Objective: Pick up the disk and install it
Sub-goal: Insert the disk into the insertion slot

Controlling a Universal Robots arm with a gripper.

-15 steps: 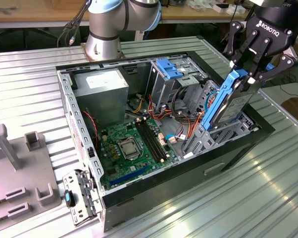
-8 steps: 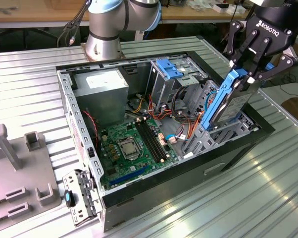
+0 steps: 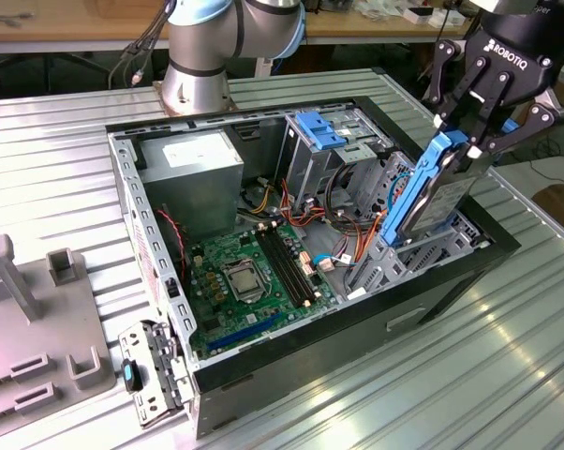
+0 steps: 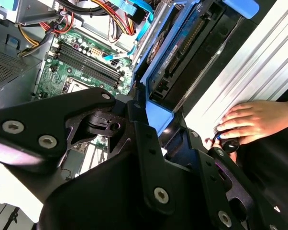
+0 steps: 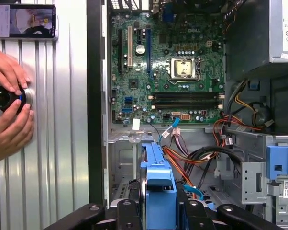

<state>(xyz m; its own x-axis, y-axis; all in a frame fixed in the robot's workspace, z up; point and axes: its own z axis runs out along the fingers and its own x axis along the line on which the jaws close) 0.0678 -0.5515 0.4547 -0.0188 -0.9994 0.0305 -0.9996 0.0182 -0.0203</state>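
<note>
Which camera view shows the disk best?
The exterior view: the disk stands on edge in the computer case, blue carrier rail and grey body visible, the tool shut on its top end. The second wrist view shows the disk foreshortened; the first wrist view, just its blue end.

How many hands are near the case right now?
2. Both are over the ribbed table beside the case, cupping a black knob: one hand on one side, the other hand opposite. More could be out of frame.
</note>
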